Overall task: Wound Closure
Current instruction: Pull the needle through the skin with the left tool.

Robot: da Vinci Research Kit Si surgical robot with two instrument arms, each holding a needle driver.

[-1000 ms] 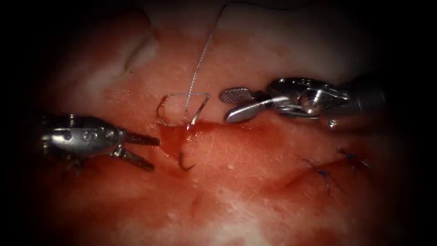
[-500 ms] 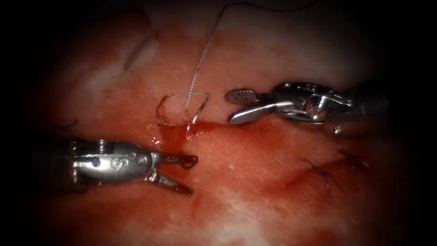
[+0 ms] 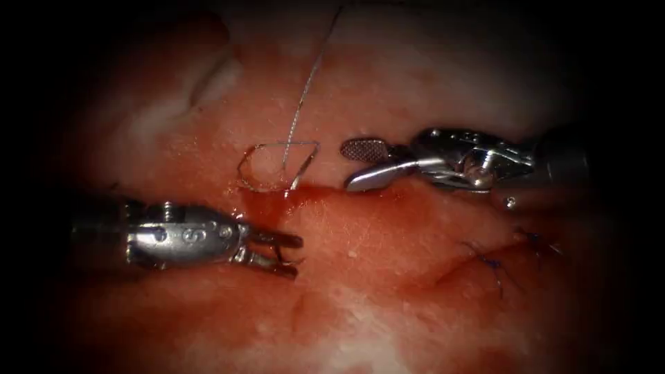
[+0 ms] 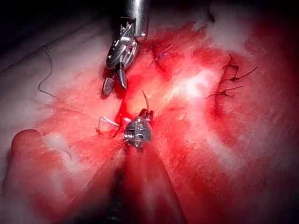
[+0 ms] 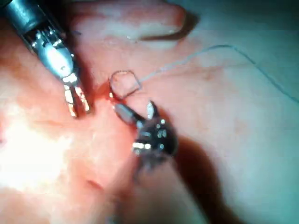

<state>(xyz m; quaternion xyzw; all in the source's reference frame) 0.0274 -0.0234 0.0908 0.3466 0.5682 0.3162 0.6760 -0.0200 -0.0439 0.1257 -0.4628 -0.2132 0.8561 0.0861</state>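
Note:
The needle is in the tissue [image 3: 388,228] near the left end of the cut. Its tip [image 3: 285,255] shows, emerging just below the pool of red fluid [image 3: 267,208], and its tail end shows above the cut, at the right side of the thread loop. My left tool [image 3: 298,256] reaches in from the left, its jaws a little apart, one on each side of that tip. They hold nothing firmly. In the left wrist view the needle [image 4: 145,99] pokes out past the left tool [image 4: 145,113]. The right tool [image 3: 346,166] hovers open and holds nothing, right of the thread loop [image 3: 284,143]. The thread [image 3: 301,104] runs up and away from the loop.
Two earlier blue stitches [image 3: 492,266] close the cut further right. A pale flap of tissue [image 3: 215,76] lies at the upper left. In the right wrist view the left tool [image 5: 77,105] sits beside the loop [image 5: 124,84], with the right tool [image 5: 136,108] below it.
The left tool moved right and down to the needle tip and narrowed its jaws around it. The right tool stayed open and barely shifted. Needle and loop have not moved.

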